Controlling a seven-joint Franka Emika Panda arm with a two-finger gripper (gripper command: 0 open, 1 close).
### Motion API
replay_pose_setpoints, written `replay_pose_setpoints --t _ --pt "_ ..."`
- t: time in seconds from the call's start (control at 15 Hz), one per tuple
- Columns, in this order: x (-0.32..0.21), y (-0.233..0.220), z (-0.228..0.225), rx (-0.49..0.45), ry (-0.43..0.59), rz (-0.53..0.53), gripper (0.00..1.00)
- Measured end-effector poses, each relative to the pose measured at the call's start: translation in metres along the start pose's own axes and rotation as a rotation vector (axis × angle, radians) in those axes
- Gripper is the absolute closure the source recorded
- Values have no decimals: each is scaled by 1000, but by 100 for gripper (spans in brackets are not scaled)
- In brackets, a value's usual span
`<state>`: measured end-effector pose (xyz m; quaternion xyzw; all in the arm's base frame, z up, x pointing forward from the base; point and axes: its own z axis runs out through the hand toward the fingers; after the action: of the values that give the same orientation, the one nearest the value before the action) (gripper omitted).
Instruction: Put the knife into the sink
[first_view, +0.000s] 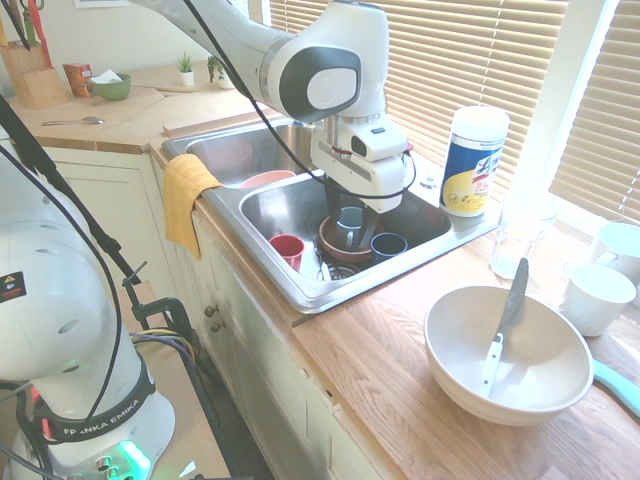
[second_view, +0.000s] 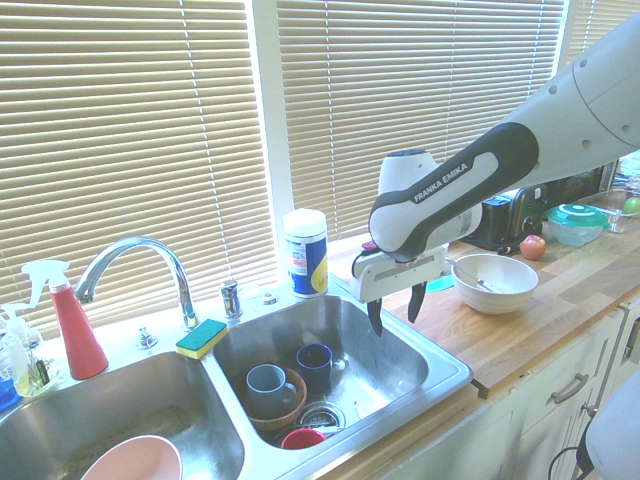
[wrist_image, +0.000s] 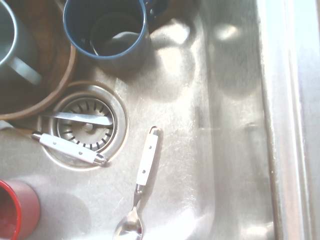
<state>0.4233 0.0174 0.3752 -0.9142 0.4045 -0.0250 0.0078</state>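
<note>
Navy ceramic mug (wrist_image: 107, 27), round steel drain strainer (wrist_image: 85, 122) and white-handled metal spoon (wrist_image: 142, 185) lie directly below the tool; yellow-green sponge (second_view: 202, 338) farther off.

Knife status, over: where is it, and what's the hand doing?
Hand open, empty, above the sink. Knife not yet picked up, leaning in the big bowl on the counter. Cups and cutlery already crowd the basin.

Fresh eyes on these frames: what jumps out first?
The white arm's two-finger gripper hangs open and empty over the shiny stainless-steel double-basin sink, above mugs and white-handled cutlery near the drain. The white-handled, dark-bladed knife lies apart, propped in the big cream bowl on the wooden counter.
</note>
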Motion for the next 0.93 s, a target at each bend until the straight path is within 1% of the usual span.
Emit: replay_pose_setpoints --t 0.13,0.2,0.4,0.53,0.6,0.73,0.93 --pt "0 0 0 0 0 -5 0" --pt "1 -1 -2 4 4 -30 0" --pt "15 8 -27 5 27 -164 0" --pt "35 31 -44 -21 51 -259 0" --pt "47 44 -49 -20 60 -287 0" --pt "72 71 -59 -5 70 -316 0" --pt "107 110 -73 0 77 -327 0"
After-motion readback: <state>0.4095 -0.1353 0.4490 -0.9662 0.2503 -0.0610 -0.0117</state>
